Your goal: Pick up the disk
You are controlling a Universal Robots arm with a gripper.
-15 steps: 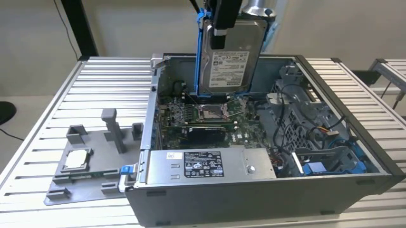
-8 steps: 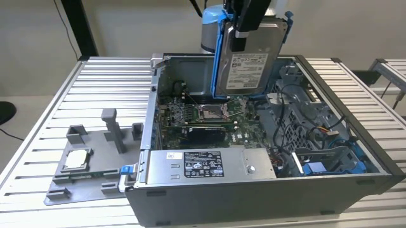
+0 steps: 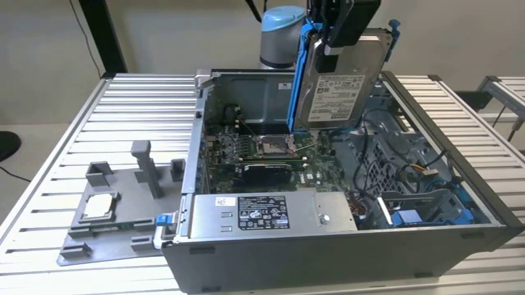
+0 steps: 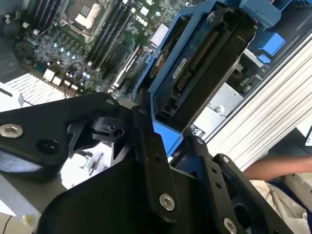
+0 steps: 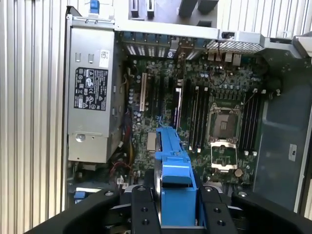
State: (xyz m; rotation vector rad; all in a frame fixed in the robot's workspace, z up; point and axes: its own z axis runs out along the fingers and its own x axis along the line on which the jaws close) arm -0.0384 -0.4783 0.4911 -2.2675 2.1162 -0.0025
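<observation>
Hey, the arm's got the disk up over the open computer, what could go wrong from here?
1. The end effector grips the disk only at the top end of its blue frame, so the drive hangs below; a slip would probably drop it onto the motherboard underneath.
2. The disk hangs close to the computer case wall and the loose cables; a sideways move might knock or snag them.
3. A person's arm is near the table in the second wrist view.
</observation>
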